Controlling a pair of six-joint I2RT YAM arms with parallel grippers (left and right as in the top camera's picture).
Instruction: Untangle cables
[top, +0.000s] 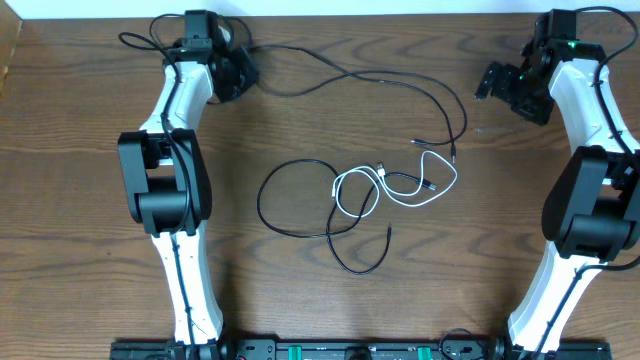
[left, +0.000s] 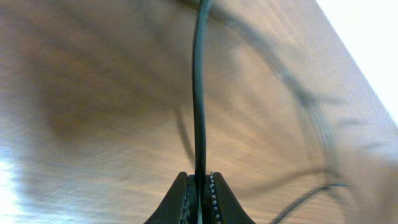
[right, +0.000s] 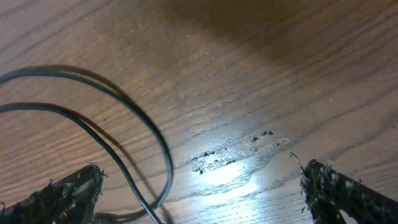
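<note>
My left gripper (top: 240, 72) at the table's far left is shut on one long black cable (top: 390, 80). In the left wrist view the jaws (left: 199, 178) pinch that cable (left: 198, 93), which runs straight away over the wood. The cable arcs right to a loop near the right gripper. A second black cable (top: 275, 215) and the white cable (top: 357, 174) lie tangled mid-table. My right gripper (top: 488, 82) stands open at the far right. In its wrist view the fingers (right: 62, 196) are wide apart, with a black cable loop (right: 163, 149) on the wood between them.
The wooden table (top: 90, 260) bears only the cables. Both arms' white links (top: 170, 190) stand along the left and right sides. The table's far edge (top: 400, 12) runs just behind both grippers. A scuffed patch (right: 230, 155) marks the wood under the right gripper.
</note>
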